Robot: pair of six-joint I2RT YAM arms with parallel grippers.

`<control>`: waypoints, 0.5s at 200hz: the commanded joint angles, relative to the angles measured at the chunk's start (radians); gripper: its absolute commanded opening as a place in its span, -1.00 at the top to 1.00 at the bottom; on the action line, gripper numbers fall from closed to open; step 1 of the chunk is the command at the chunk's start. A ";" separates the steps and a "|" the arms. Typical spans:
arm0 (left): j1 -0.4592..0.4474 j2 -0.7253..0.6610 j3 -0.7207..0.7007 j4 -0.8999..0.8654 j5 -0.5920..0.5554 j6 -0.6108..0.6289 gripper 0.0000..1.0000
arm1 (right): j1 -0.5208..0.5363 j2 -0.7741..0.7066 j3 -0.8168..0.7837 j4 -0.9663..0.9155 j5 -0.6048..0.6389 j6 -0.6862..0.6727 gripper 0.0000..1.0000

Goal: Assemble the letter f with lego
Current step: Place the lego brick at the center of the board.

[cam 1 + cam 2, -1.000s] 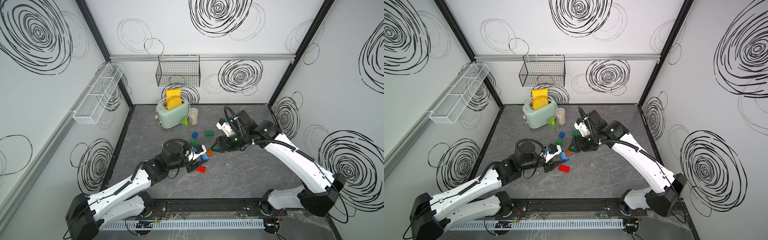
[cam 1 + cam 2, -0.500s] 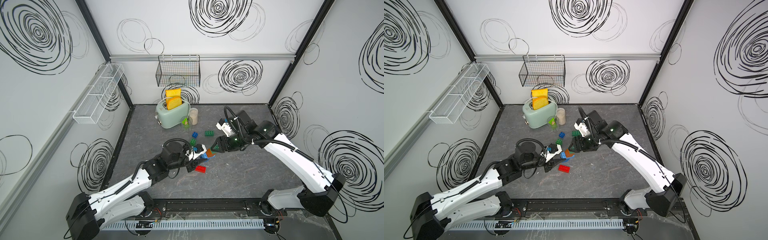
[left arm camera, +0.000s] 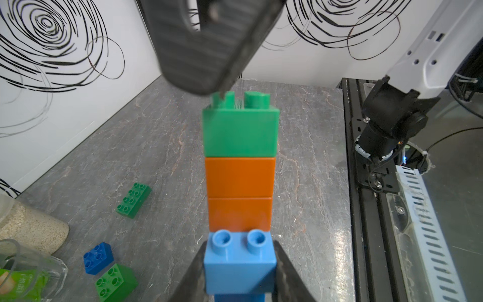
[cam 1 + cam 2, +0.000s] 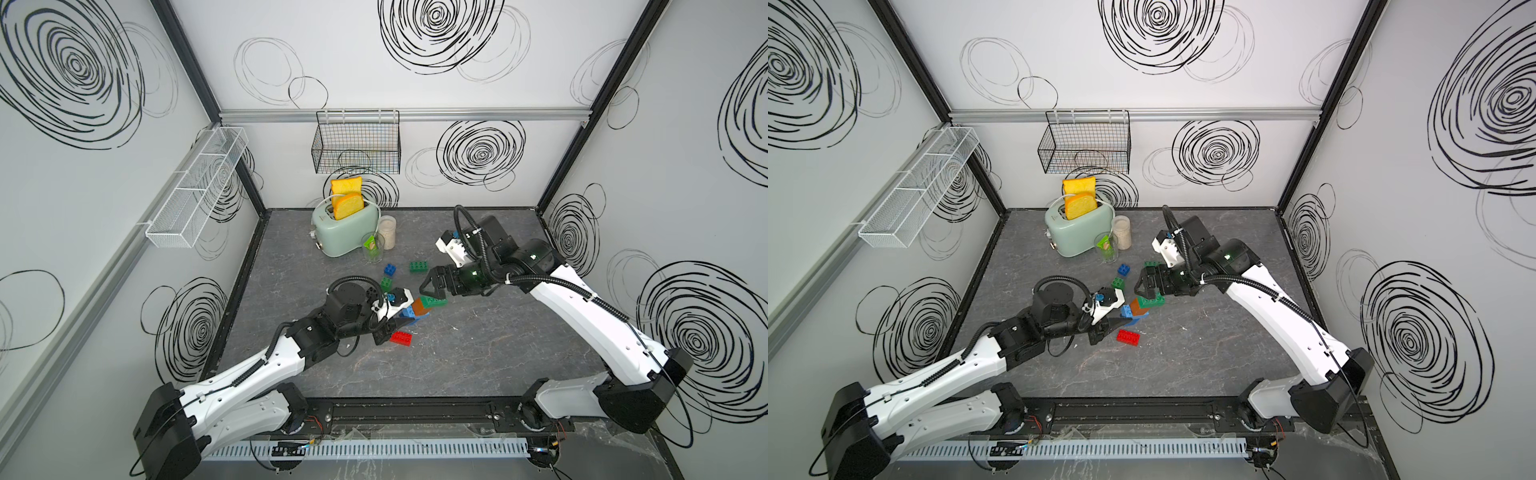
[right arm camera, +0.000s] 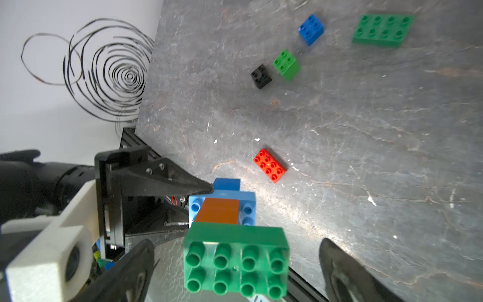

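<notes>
Left gripper (image 3: 239,270) clamping the light-blue brick of a column of chunky studded plastic lego bricks (image 3: 240,183) (green oblong over orange), sitting at frame centre, right gripper (image 5: 236,266) gaping released, jaws flanking the green top without touching.

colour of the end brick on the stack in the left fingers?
Green: oblong eight-stud plastic brick capping the multicoloured lego stack, clearest in right wrist view.

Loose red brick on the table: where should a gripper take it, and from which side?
Take the red brick across its narrow width, on the two long side walls, coming down from above. It lies flat, studs up, with nothing touching it, so both walls are free.
</notes>
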 commanded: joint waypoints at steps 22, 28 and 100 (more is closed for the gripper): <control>0.009 0.151 0.135 0.010 0.117 -0.170 0.42 | -0.308 -0.052 0.068 0.030 0.160 -0.018 -0.98; 0.008 0.199 0.165 0.021 0.145 -0.232 0.42 | -0.346 -0.055 0.085 0.021 0.166 -0.029 -0.98; -0.125 0.714 0.424 0.438 0.107 -0.972 0.40 | -0.411 -0.104 0.060 -0.008 0.322 -0.013 -0.98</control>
